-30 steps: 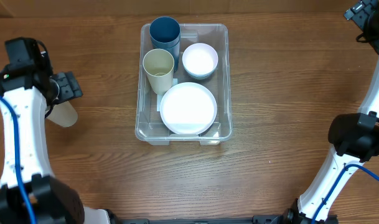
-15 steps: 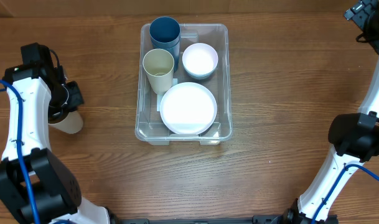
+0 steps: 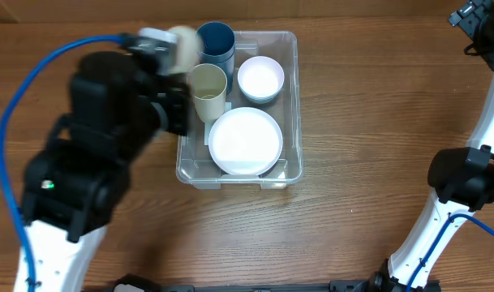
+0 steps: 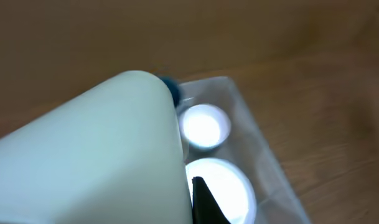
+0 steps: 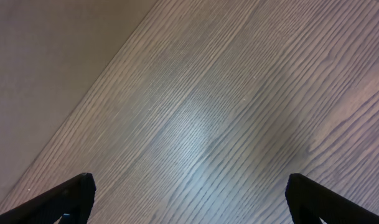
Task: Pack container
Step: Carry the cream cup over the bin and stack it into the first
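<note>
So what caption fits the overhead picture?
Left hand holds a pale plastic cup by the clear rectangular plastic bin.

A brown wood-grain surface [image 3: 368, 122] carries a clear bin [image 3: 296, 122], set toward the far edge and seemingly flat, its left side hidden.

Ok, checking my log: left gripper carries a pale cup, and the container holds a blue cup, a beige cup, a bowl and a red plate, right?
Not quite: the plate in the container is white, not red; the overhead view shows it.
</note>
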Controlling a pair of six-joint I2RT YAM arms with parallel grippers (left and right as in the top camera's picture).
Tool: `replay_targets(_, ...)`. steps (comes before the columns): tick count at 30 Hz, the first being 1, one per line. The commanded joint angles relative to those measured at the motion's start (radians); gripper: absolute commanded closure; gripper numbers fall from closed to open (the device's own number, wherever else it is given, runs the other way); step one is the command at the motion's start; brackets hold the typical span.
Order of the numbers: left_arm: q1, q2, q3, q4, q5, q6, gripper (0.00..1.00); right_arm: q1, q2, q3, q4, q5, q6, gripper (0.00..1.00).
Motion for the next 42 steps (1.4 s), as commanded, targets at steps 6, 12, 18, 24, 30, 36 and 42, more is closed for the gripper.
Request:
replay_targets(6, -0.060, 0.275, 0.000, -0.025, -0.054, -0.056, 0.96, 0.001, -0.047, 0.031, 0.004, 0.007, 0.005, 0.00)
replay_targets(12, -0.059, 0.302, 0.000, -0.025, -0.061, -0.059, 0.96, 0.001, -0.047, 0.031, 0.004, 0.007, 0.005, 0.00)
replay_targets(18, -0.059, 0.342, 0.000, -0.033, -0.078, -0.058, 0.96, 0.001, -0.047, 0.031, 0.004, 0.007, 0.005, 0.00)
replay_targets(24, -0.059, 0.396, 0.000, -0.049, -0.101, -0.058, 0.93, 0.001, -0.047, 0.031, 0.004, 0.007, 0.005, 0.00)
replay_targets(30, -0.058, 0.404, 0.000, -0.014, -0.183, -0.058, 0.44, 0.001, -0.047, 0.031, 0.004, 0.007, 0.005, 0.00)
replay_targets(36, -0.048, 0.404, 0.000, 0.027, -0.204, -0.058, 0.39, 0.001, -0.047, 0.031, 0.004, 0.007, 0.005, 0.00)
replay_targets(42, -0.038, 0.404, 0.000, 0.026, -0.204, -0.058, 0.36, 0.001, -0.047, 0.031, 0.004, 0.007, 0.005, 0.00)
